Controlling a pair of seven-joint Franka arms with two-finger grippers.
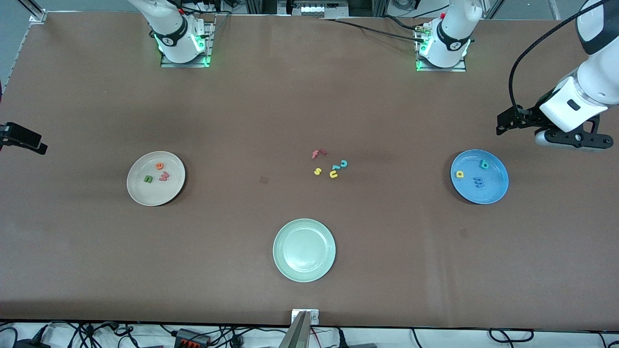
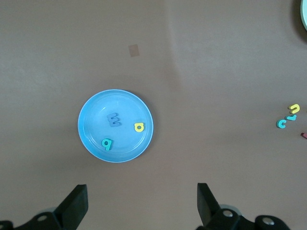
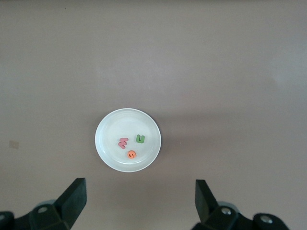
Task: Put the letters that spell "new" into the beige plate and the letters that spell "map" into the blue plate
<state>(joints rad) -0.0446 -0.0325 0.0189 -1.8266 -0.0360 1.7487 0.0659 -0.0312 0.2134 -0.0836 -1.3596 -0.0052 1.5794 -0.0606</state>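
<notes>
**Both words sorted; arms hang clear of the plates**

The round, shallow cream-beige plate [image 1: 155, 178] sits toward the right arm's end of the table and holds all three small toy letters of "new": the green "n" [image 1: 148, 179], the orange "e" [image 1: 159, 166] and the red-pink "w" [image 1: 164, 176], lying close together but apart. The round bright blue plate [image 1: 479, 176] sits toward the left arm's end and holds the letters of "map": the blue "m" [image 1: 478, 182], the yellow "a" [image 1: 459, 174] and the teal "p" [image 1: 483, 164].

Between the two plates, near the table's middle, the leftover letters lie in a loose cluster on the brown tabletop [image 1: 309, 96]: a red "f" [image 1: 318, 154], a yellow "s" [image 1: 317, 171], a yellow "u" [image 1: 333, 174], a teal "c" [image 1: 343, 164] and another teal letter. A pale green round plate [image 1: 304, 250] stands empty, nearer the front camera than that cluster.

The left gripper [image 2: 142, 201] hangs high, just off the blue plate toward the table's end, its fingers spread wide and holding nothing. The right gripper [image 3: 140, 199] hangs likewise off the beige plate, released and empty; only its tip shows at the edge of the front view.

By the look of it, the placing step is finished for both words, and the left arm waits while the right still moves slowly. Nothing further seems called for except leaving the spare letters where they lie.
</notes>
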